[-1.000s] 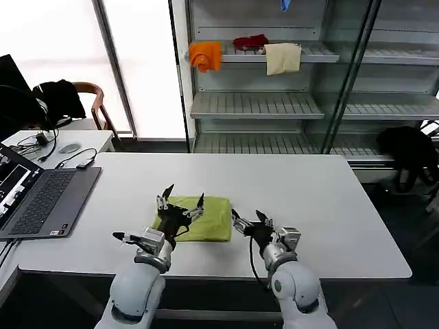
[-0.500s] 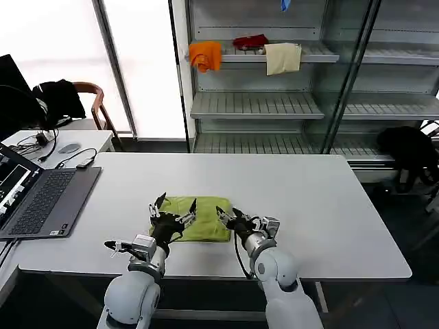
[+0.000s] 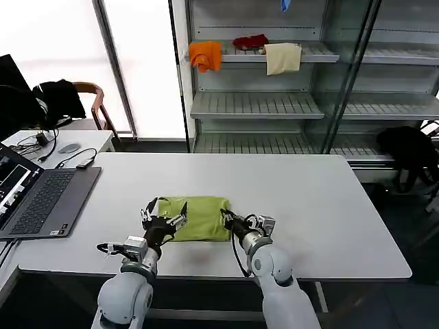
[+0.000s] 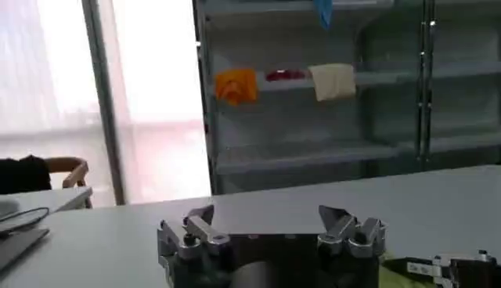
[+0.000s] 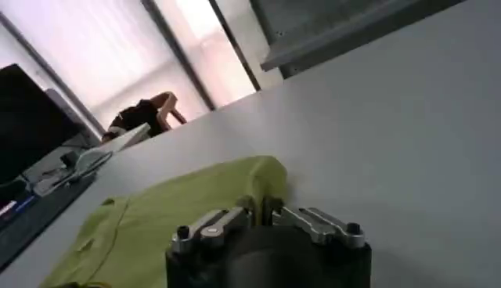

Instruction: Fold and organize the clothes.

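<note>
The clothes, one lime yellow-green T-shirt, lie folded into a small rectangle near the table's front edge. My left gripper stands open over the shirt's near-left corner. Its fingers are spread wide with nothing between them, and the white tabletop shows beyond. My right gripper is at the shirt's right edge. In the right wrist view its fingertips are pressed together on a raised fold of the shirt.
The white table has free room to the right and behind the shirt. An open laptop lies at the left with cables beyond it. Behind stands a shelf with orange, red and cream cloths. Black garments hang at both sides.
My right gripper slid left to the shirt's right edge and shut on it. My left gripper drew back and left, from over the shirt's middle to its near-left corner, still open.
</note>
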`<act>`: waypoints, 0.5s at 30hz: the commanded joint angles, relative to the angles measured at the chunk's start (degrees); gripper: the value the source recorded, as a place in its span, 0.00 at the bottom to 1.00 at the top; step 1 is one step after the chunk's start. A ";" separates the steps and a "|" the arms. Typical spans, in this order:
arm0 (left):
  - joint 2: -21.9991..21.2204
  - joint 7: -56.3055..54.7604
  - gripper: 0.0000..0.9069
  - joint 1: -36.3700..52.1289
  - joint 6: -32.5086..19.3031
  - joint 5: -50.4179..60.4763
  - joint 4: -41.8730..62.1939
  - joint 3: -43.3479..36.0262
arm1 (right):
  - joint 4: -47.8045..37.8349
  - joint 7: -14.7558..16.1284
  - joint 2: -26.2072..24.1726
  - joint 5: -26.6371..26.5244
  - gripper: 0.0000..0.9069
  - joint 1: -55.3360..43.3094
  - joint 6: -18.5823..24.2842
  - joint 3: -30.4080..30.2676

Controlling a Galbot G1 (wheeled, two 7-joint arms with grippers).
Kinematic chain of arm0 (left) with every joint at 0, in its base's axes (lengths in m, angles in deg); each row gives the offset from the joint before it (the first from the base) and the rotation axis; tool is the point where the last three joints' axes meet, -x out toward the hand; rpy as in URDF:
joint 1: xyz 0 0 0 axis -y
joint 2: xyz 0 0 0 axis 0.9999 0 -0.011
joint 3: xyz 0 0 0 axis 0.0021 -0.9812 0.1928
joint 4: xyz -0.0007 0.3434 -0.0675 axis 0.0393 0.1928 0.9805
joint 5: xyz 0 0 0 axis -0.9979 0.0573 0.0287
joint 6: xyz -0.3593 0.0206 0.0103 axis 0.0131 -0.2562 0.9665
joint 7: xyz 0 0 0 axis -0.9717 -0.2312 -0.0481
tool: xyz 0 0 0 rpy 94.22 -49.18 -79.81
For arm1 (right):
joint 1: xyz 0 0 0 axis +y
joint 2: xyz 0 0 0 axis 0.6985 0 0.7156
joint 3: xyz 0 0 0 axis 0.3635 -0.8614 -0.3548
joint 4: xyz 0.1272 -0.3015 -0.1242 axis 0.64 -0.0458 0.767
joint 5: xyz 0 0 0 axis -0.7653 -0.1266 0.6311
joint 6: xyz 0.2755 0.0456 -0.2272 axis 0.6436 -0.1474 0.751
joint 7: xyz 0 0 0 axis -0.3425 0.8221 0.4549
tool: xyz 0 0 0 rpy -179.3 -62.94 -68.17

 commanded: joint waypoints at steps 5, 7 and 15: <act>-0.41 -0.23 1.00 -0.26 0.03 -0.64 0.35 0.68 | 4.08 -1.31 -2.38 0.48 0.00 1.73 -0.20 2.07; -0.49 -0.34 1.00 -0.31 0.05 -0.68 0.30 0.72 | 5.56 -1.21 -3.35 0.98 0.00 2.29 -0.24 2.89; -0.79 -0.73 1.00 -1.06 0.08 -0.68 -0.19 0.55 | 8.37 -0.20 -9.71 0.94 0.00 3.18 -0.32 6.09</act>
